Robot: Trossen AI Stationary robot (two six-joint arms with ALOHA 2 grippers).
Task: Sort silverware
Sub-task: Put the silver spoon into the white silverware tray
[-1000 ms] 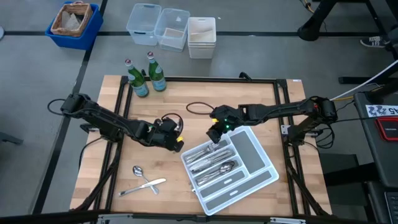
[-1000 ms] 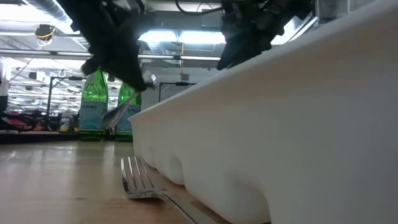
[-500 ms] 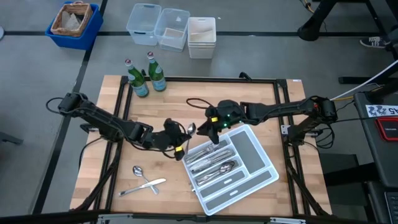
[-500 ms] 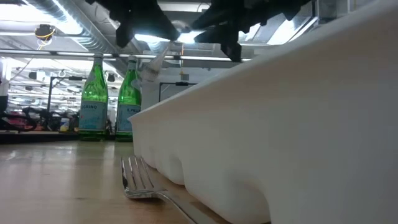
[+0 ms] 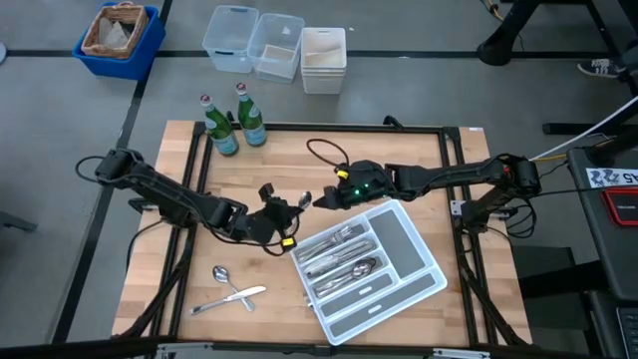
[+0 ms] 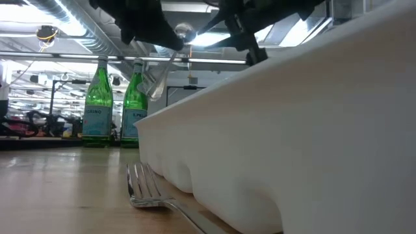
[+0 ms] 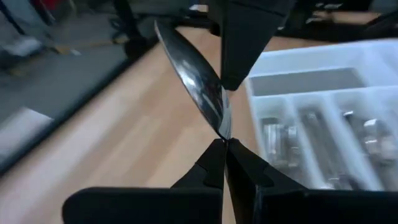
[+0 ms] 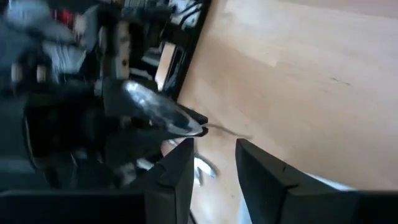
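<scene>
Several silverware pieces (image 5: 339,261) in white tray (image 5: 414,249)

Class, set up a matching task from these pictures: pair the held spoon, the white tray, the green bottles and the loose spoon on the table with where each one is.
Things:
1. held spoon
2. white divided tray
3. green glass bottles
4. loose spoon

Places:
A. standing at the table's far left corner
B. lying on the wood near the front left, beside another utensil
C. pinched in the shut left gripper, lifted off the table, facing the open right gripper
D. on the table's right half, holding sorted silverware

Pairs: 1-C, 2-D, 3-A, 4-B
</scene>
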